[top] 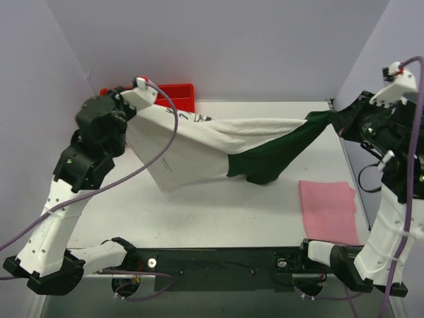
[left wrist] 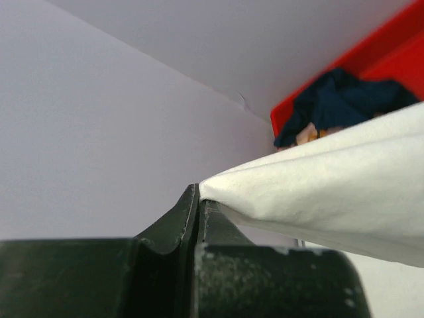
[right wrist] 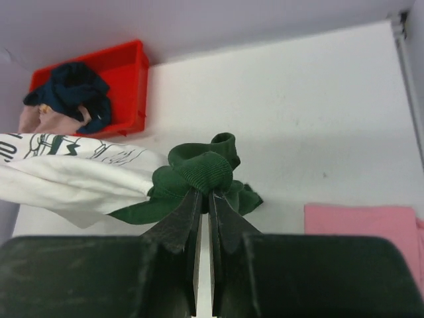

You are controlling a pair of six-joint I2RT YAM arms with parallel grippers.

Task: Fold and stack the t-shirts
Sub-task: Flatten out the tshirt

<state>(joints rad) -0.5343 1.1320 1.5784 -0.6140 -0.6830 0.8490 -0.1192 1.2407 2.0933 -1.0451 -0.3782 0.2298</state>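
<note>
White-and-green t-shirt stretched in front of red crate; left claw and right claw each clamped tight on it

Red crate upper left of frame, at back edge of white surface, right against pale lavender wall. Sits flat, open side up.

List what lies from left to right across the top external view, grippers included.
left gripper → white-and-green t-shirt → right gripper
</note>
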